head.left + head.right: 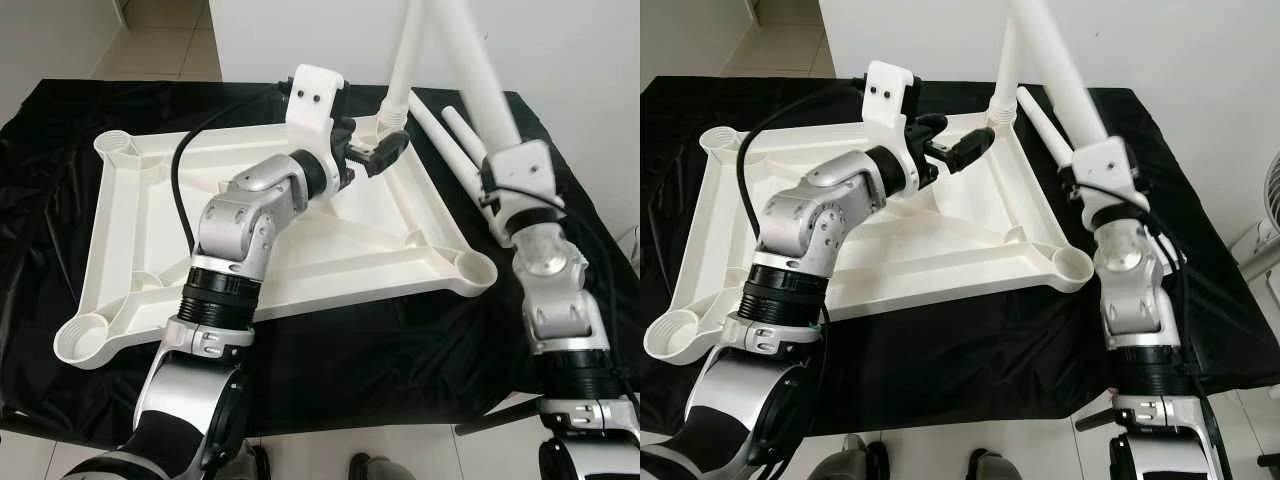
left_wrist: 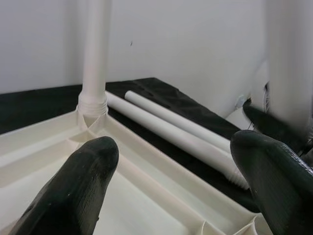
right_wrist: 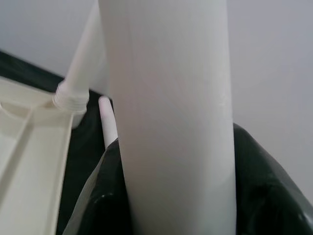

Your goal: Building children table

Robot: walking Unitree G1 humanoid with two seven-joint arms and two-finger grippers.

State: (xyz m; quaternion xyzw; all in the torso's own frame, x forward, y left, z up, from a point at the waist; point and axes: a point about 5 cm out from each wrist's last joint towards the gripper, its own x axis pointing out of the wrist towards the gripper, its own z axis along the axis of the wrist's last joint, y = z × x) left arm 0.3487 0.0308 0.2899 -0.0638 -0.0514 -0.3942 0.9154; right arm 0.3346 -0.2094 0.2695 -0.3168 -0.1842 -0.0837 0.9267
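**Tabletop flipped, one leg in, second leg in right hand**

I see the white tabletop (image 1: 330,250) lying underside-up on the surface (image 1: 400,340), which has a black cloth over it. Corner sockets face up; ribs run diagonally across the underside.

One leg (image 1: 408,60) stands upright in the far-right corner socket, threaded collar seated at its base.

Left hand (image 1: 385,152) hovers over the tabletop just beside that corner, fingers (image 2: 73,191) spread w/ nothing between them. Wrist view looks past the fingertips at the mounted leg's base.

Right hand (image 1: 492,172) is clamped around a second leg (image 1: 470,60), held tilted, upper end leaning toward the mounted one. Right wrist view shows black fingers (image 3: 266,181) pressed against both sides of the tube.

Two more spare legs (image 1: 445,140) lie side by side on the cloth, just right of the tabletop's edge, near the right arm.

Feet visible at frame bottom; can't tell whose.
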